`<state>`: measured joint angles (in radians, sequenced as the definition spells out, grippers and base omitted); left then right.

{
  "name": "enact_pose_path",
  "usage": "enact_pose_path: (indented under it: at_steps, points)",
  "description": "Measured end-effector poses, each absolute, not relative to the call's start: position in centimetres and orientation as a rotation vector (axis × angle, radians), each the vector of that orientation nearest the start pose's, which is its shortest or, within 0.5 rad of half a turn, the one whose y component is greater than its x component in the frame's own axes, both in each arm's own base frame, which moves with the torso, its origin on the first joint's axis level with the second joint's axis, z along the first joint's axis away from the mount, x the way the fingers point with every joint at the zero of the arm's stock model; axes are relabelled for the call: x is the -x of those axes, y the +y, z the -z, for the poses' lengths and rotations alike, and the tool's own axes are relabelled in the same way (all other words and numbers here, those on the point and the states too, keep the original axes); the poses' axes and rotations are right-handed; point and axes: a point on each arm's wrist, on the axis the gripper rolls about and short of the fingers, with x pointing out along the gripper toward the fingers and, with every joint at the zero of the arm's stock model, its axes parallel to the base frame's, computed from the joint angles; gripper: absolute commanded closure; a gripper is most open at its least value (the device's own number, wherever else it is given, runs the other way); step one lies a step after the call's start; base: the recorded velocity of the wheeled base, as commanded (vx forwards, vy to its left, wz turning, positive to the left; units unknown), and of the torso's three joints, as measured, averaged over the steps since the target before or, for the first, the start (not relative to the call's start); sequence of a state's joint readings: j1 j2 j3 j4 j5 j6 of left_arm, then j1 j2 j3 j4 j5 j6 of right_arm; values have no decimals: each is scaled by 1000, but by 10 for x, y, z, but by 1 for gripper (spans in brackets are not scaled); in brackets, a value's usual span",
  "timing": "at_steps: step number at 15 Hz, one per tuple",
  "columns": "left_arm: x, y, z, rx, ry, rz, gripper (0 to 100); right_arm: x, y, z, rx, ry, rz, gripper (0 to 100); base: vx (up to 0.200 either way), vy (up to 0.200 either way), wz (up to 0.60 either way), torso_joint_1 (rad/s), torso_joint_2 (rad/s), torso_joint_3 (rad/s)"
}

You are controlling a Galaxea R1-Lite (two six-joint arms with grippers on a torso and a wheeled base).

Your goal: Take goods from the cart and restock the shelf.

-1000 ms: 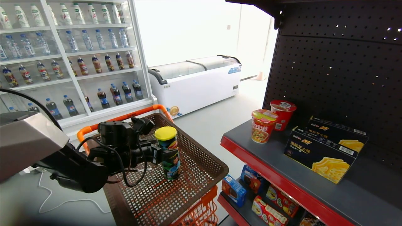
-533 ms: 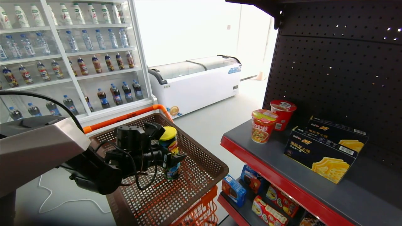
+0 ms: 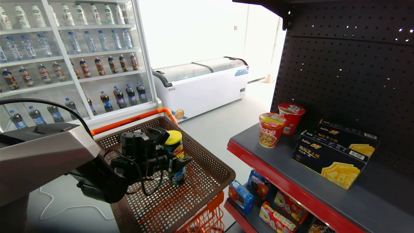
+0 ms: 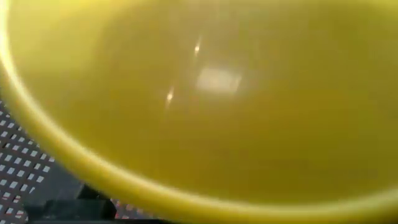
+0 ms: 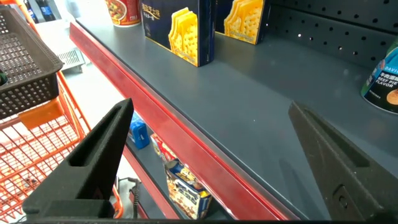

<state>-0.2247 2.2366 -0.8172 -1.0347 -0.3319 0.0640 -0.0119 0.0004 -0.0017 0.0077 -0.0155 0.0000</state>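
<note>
My left tool (image 3: 179,160) pushed in around the chips can (image 3: 174,146), which stayed upright in the cart basket (image 3: 210,163). Not clenched yet, so lift pending. Right tool (image 5: 210,106) open, over the shelf (image 3: 291,163).

We list one yellow-lidded canister (image 3: 174,137), upright in the brown cart basket (image 3: 207,161), at mid-height between the open jaws of the left pincer (image 3: 177,161). On the grey shelf (image 3: 291,174) we list a yellow-topped noodle cup (image 3: 271,129) just beside a red noodle cup (image 3: 291,118), and a front box (image 3: 326,160) with a rear box (image 3: 349,137) behind it.
</note>
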Motion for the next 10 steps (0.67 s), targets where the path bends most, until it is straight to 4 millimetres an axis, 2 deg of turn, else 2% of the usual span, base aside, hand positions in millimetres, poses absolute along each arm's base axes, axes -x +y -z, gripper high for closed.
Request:
enact_pose_path:
  at_steps: [7, 8, 10]
  points:
    - [-371, -91, -35, 4, 349, 535, 0, 23, 0, -75, 0, 6, 28, 0, 0, 0, 0, 0, 0, 0]
    - [-371, -91, -34, 3, 351, 537, 100, 23, 0, -75, 0, 6, 29, 0, 0, 0, 0, 0, 0, 0]
    - [-369, -92, -31, 3, 368, 536, 100, 23, 0, -75, 0, 6, 27, 0, 0, 0, 0, 0, 0, 0]
